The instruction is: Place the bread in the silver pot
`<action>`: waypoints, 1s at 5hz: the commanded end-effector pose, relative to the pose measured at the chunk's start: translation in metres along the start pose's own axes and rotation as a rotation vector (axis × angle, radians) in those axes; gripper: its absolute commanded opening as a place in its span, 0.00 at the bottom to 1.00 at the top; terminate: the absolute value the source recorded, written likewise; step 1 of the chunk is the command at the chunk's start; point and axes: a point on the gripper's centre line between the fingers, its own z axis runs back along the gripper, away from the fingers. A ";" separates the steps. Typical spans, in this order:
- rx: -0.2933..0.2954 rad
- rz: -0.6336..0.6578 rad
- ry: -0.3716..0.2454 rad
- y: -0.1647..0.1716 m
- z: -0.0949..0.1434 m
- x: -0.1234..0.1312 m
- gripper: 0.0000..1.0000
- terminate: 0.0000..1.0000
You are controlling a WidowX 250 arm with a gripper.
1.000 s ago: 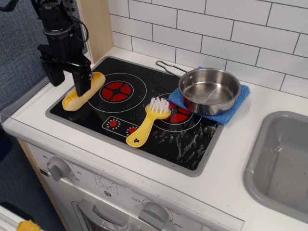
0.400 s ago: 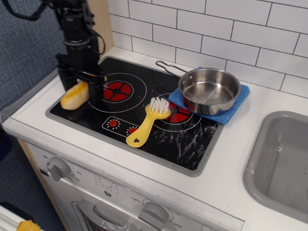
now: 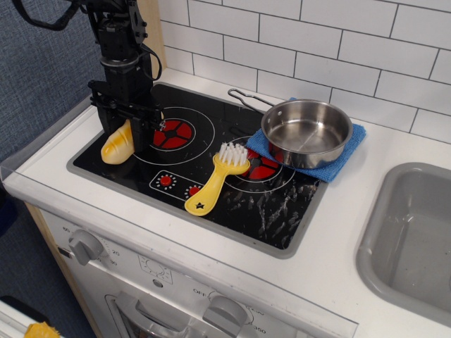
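The bread (image 3: pixel 115 146), a golden-tan toy loaf, is at the left of the black stovetop (image 3: pixel 282 211), with its middle between my fingers. My gripper (image 3: pixel 128 138) points down over the left burner and looks shut on the bread's middle; whether the loaf touches the stovetop I cannot tell. The silver pot (image 3: pixel 306 130) stands empty at the back right of the stove on a blue cloth (image 3: pixel 350 151), its wire handle (image 3: pixel 243 98) pointing left. The pot is well to the right of the gripper.
A yellow-handled brush with white bristles (image 3: pixel 215 179) lies on the stove between the gripper and the pot. A grey sink basin (image 3: pixel 416 232) is at the right. A white tiled wall runs along the back, and a wooden panel stands behind the arm.
The gripper, open astride the lying bread a second ago, has closed on it and shifted a little right; the loaf has shifted slightly right.
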 end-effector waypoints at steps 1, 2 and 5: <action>0.019 0.081 -0.053 -0.044 0.098 0.007 0.00 0.00; -0.021 0.040 -0.017 -0.091 0.104 0.033 0.00 0.00; 0.004 -0.185 0.017 -0.210 0.071 0.079 0.00 0.00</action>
